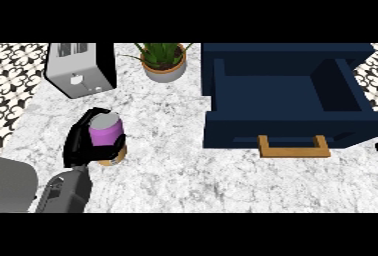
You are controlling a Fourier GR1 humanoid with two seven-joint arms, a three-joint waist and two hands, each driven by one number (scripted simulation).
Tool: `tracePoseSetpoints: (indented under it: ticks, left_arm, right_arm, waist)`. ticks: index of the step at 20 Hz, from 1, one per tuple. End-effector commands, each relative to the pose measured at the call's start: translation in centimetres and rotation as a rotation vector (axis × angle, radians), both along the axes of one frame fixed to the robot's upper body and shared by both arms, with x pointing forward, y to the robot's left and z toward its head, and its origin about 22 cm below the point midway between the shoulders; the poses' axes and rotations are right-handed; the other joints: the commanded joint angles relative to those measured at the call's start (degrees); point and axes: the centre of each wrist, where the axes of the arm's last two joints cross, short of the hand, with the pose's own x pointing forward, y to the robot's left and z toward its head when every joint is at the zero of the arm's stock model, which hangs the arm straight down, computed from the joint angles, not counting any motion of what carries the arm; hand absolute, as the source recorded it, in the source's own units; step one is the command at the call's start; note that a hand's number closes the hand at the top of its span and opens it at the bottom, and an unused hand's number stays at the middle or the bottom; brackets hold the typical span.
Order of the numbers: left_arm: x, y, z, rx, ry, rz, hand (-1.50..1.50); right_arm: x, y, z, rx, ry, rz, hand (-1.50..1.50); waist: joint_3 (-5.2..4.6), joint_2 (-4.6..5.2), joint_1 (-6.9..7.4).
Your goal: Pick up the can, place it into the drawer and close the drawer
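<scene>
left hand (78, 143) curled round can (105, 132); grey forearm (68, 192) at lower left

Toaster (80, 70) beside potted plant (164, 62)

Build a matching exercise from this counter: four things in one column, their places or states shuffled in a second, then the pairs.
Things:
1. can
2. toaster
3. potted plant
4. drawer

Places or states:
A. at the back left of the counter
B. standing open at the right
C. held in the left hand
D. at the back, between toaster and drawer

Pairs: 1-C, 2-A, 3-D, 4-B
</scene>
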Motion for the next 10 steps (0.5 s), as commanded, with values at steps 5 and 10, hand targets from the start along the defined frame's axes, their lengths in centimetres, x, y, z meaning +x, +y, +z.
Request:
tracePoseSetpoints:
  ticks: [5, 10]
  left_arm:
    - [0.9, -4.7, 4.8, 0.019, -0.022, -0.061, 1.50]
    - [3.3, -9.3, 11.9, 0.079, -0.114, -0.106, 1.50]
  right_arm:
    - [-0.1, 0.6, -0.2, 0.005, -0.021, -0.004, -1.50]
    - [-0.7, 0.5, 1.2, -0.010, -0.004, 0.001, -1.50]
  waist:
    - [-0.02, 0.04, -0.18]
    - [0.00, -0.07, -0.35]
